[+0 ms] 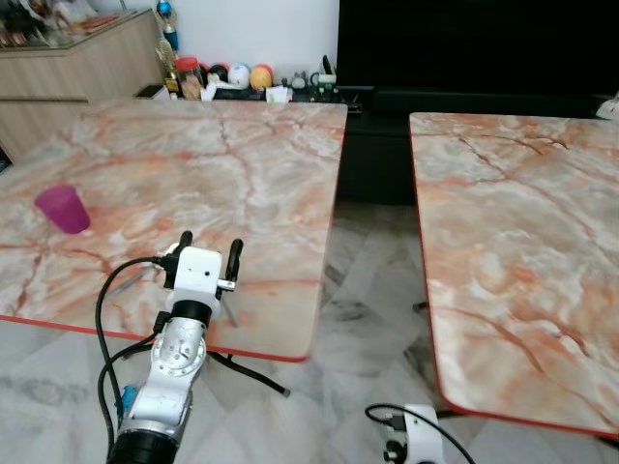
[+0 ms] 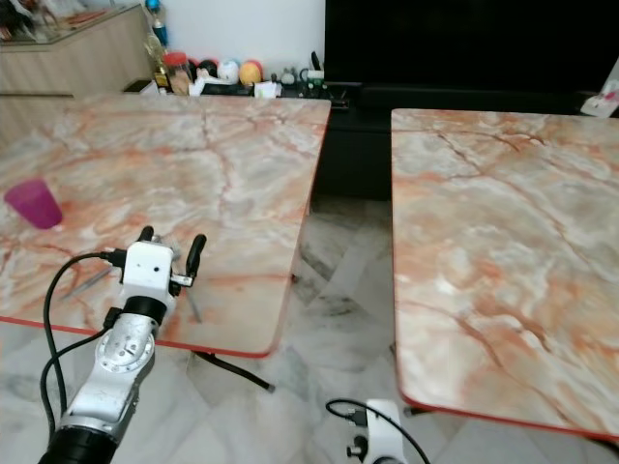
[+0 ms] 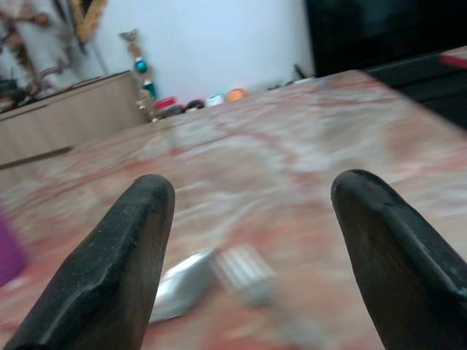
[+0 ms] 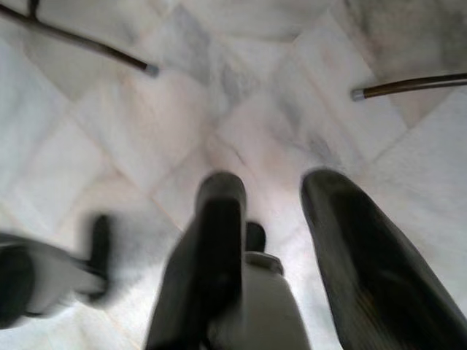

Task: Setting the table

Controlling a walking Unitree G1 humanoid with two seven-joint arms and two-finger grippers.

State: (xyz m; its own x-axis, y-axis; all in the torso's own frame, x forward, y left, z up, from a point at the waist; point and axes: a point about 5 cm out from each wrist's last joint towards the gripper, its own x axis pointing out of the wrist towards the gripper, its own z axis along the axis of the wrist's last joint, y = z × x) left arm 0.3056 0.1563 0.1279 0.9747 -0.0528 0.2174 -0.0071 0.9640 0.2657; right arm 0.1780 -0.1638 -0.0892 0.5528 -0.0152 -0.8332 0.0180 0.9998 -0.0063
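My left gripper (image 1: 210,242) hovers open over the near edge of the left marble table (image 1: 251,164), with nothing between its fingers. In the left wrist view, blurred silver cutlery lies on the tabletop just below the fingers (image 3: 124,248): a fork (image 3: 242,273) and a second flat piece (image 3: 182,288). A thin end of the fork (image 1: 228,311) sticks out beside the wrist. A purple cup (image 1: 63,208) stands upright on the same table, to the left. My right gripper (image 4: 273,182) hangs low by my side, open and pointing at the floor.
A second marble table (image 1: 522,242) stands to the right, across a gap of marble floor (image 1: 372,280). Black table legs (image 1: 253,372) cross the floor under the left table. A wooden cabinet (image 1: 77,72) and a shelf of small items (image 1: 242,82) line the back wall.
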